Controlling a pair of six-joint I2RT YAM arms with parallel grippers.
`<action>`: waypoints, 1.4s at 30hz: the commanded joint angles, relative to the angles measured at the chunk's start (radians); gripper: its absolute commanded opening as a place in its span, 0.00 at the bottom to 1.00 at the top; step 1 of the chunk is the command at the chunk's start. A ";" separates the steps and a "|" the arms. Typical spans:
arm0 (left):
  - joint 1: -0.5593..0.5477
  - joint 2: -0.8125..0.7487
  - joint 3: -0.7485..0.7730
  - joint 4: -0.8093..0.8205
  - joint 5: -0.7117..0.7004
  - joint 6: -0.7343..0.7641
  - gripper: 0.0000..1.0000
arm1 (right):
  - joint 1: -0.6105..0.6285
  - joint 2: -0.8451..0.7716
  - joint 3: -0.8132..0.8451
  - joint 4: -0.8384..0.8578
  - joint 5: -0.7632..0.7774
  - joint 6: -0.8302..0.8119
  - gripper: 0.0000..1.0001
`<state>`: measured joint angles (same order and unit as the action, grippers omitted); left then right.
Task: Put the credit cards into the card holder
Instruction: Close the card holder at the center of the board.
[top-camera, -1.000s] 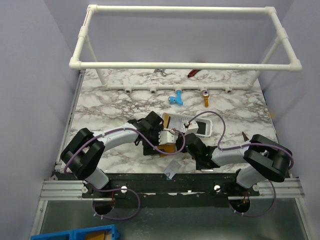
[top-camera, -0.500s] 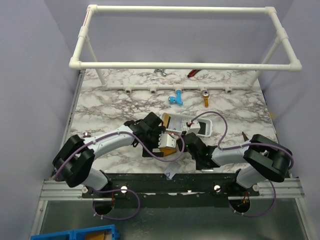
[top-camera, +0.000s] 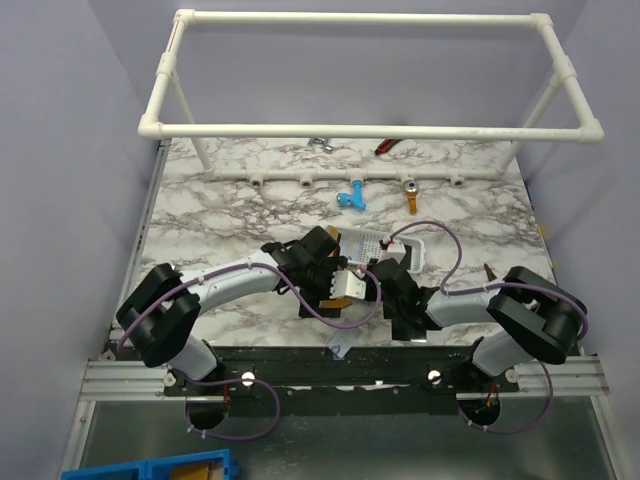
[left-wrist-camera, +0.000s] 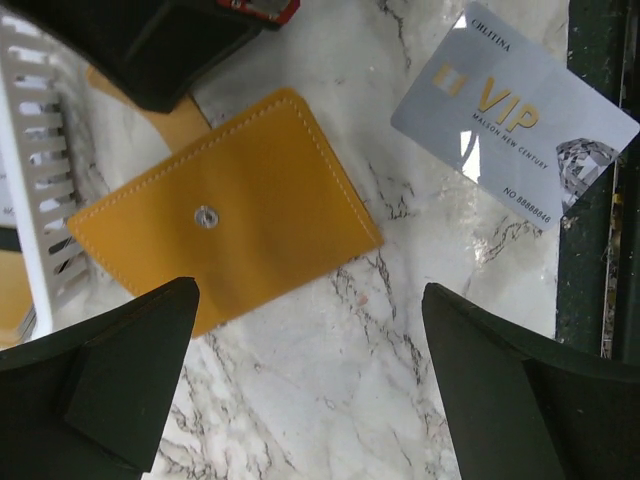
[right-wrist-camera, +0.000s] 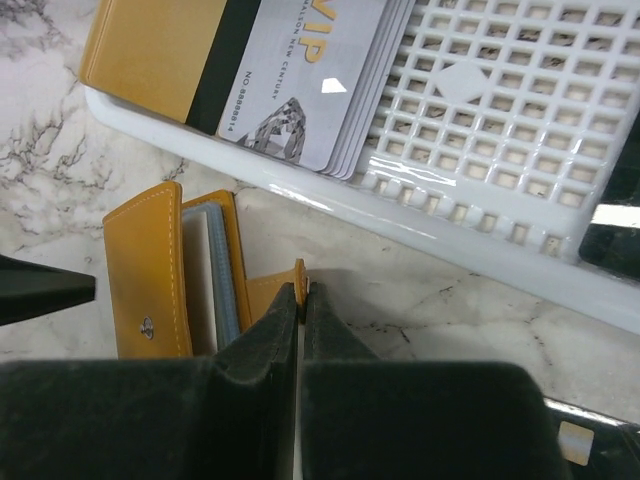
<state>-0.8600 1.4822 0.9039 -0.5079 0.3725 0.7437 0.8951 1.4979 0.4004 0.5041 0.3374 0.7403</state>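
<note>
One card holder (right-wrist-camera: 150, 262) edge between tight right jaws; left jaws wide apart.

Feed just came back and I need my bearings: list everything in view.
card holder: one, orange-brown, open, on the table beside the basket
loose card: one, silver VIP, flat at the table's near edge
stacked cards: count unclear, silver on top, in the basket
gold card: one, black stripe, next to that stack
basket: one, white mesh, mid-table
blue piece, gold piece: one each, far side
red tool: one, far edge
pipe frame: one, white, above the far side
bin: one, blue, below the near-left corner
left gripper: black, open, over card holder and loose card
right gripper: black, shut on the card holder's flap
</note>
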 joint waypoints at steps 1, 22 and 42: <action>-0.015 0.050 0.070 -0.027 0.098 0.042 0.94 | 0.001 -0.013 -0.017 -0.028 -0.073 0.042 0.01; -0.074 0.166 0.106 -0.079 -0.079 0.079 0.28 | -0.006 -0.163 -0.054 -0.117 -0.186 0.049 0.01; -0.082 0.106 0.000 -0.052 -0.090 0.112 0.24 | -0.210 -0.066 0.146 -0.299 -0.461 0.003 0.16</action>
<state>-0.9375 1.6020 0.9447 -0.5343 0.3054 0.8528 0.6941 1.4139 0.4908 0.2871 -0.0437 0.7761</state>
